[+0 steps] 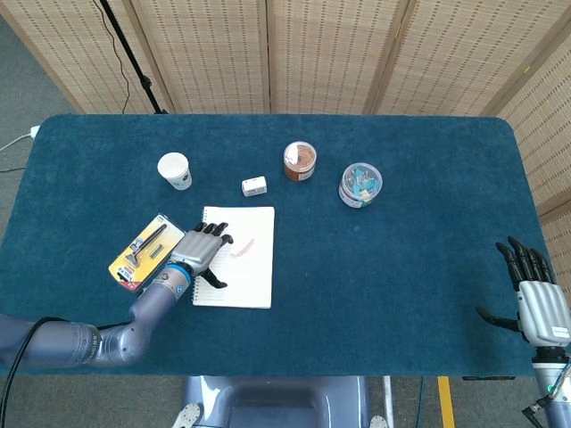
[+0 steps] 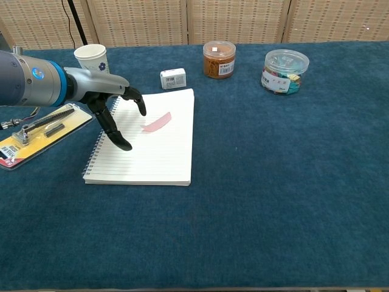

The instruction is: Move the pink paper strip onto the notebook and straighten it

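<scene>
While the pink paper strip [image 2: 156, 123] lies slanted on the upper part of the notebook [image 2: 159, 159], the left hand [image 2: 109, 103] hovers just left of it, fingers spread and empty. Far off, the right hand [image 1: 533, 300] rests with fingers apart near the surface [image 2: 273, 182] edge.

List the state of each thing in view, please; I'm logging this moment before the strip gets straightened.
pink paper strip: lying on the notebook, slanted.
notebook: open, flat.
left hand: over the notebook's spiral edge, fingers spread, holding nothing.
right hand: at the table's right edge, fingers apart, empty.
paper cup: upright.
brown jar: upright, lidded.
clear jar: upright, lidded.
</scene>
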